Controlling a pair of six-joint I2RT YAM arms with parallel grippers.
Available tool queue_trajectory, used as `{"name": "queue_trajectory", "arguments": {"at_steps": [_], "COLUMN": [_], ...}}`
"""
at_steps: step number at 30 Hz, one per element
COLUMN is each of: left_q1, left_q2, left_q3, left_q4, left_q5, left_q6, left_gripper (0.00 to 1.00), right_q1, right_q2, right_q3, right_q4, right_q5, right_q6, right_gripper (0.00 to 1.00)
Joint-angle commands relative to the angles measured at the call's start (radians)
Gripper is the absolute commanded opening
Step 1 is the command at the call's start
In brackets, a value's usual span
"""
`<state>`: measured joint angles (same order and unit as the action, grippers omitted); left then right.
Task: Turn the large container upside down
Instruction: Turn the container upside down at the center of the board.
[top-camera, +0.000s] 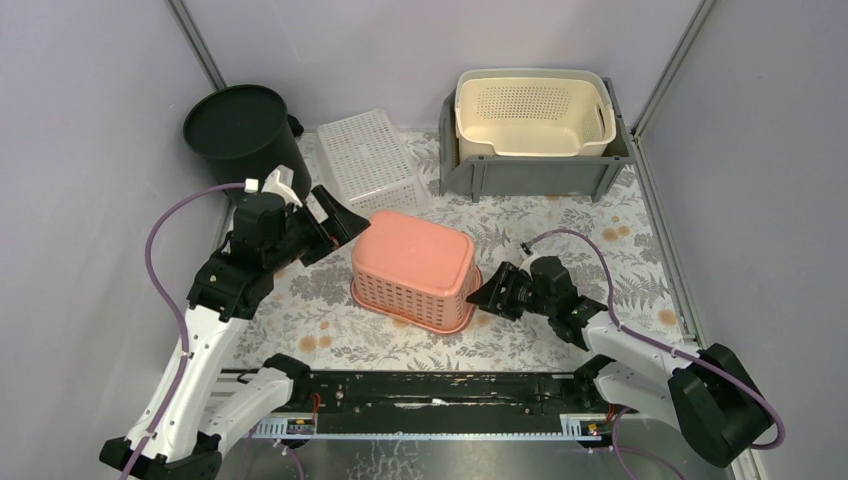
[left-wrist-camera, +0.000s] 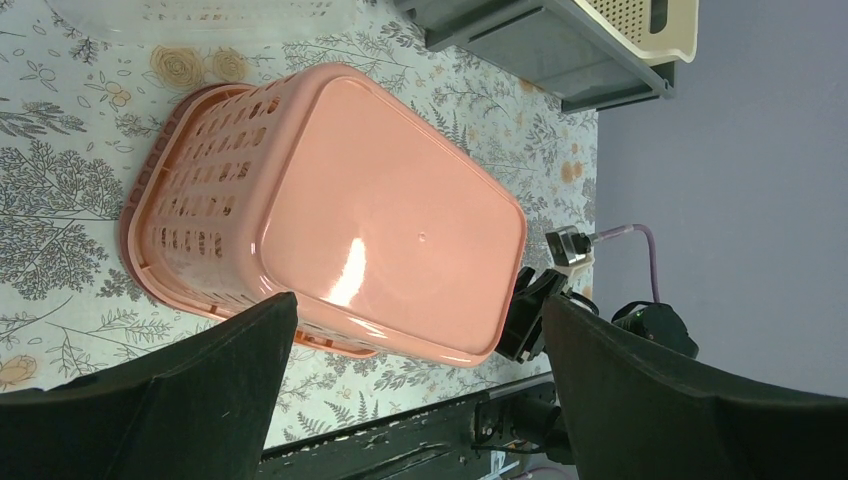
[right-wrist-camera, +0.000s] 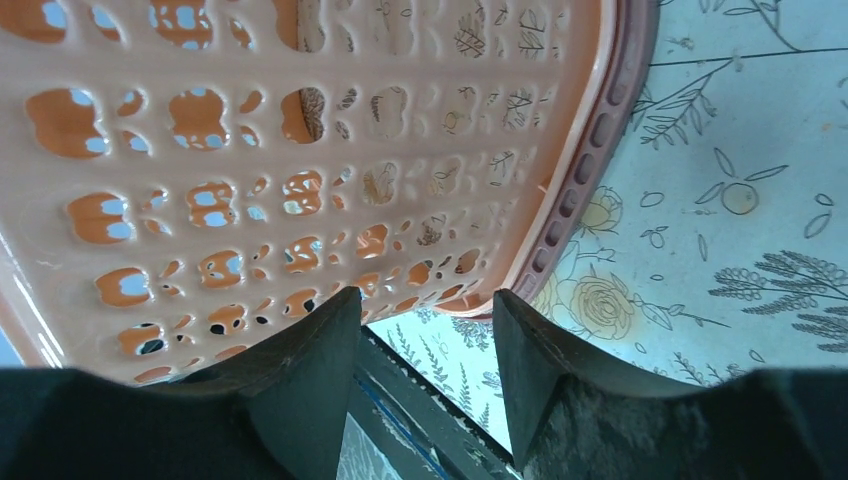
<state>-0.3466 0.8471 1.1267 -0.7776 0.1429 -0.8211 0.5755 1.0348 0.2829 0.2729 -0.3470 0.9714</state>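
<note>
I judged the pink basket (top-camera: 413, 268) light, stiff, best gripped at its rim (right-wrist-camera: 592, 150); left pincer (top-camera: 338, 230) and right pincer (right-wrist-camera: 425, 300) stood spread.

Robot lab test cell
Plain lilac panel walls (top-camera: 80, 150) on metal posts (top-camera: 197, 40) box in a floral-covered counter (top-camera: 300, 300); two robot arms (top-camera: 200, 330) bolt onto a near rail (top-camera: 430, 385).

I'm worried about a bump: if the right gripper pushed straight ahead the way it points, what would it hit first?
The pink basket: its holed side wall, near the rim, sits right in front of the right gripper, though how close is hard to judge.
</note>
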Motion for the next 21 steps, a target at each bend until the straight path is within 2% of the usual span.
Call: {"name": "queue_trajectory", "arguments": {"at_steps": [1, 7, 13, 21], "left_q1": [-0.006, -0.006, -0.006, -0.006], "left_q2": [-0.003, -0.002, -0.008, -0.021], "left_q3": [-0.006, -0.012, -0.012, -0.021], "left_q4": [0.065, 0.065, 0.064, 0.056], "left_q5": [0.022, 0.019, 0.015, 0.015], "left_q6": [-0.003, -0.001, -0.001, 0.005], "left_gripper": [1.00, 1.00, 1.00, 1.00], "right_q1": [-0.008, -0.013, -0.041, -0.140], "right_q2": [-0.035, -0.076, -0.044, -0.051], "right_q3": [0.047, 0.181, 0.337, 0.341], "right_q4": [-0.050, -0.212, -0.396, -0.416], "right_q5": [0.038, 0.069, 0.102, 0.040], "right_q6": [-0.063, -0.163, -0.240, -0.249], "right_gripper": [0.59, 0.60, 0.61, 0.61]}}
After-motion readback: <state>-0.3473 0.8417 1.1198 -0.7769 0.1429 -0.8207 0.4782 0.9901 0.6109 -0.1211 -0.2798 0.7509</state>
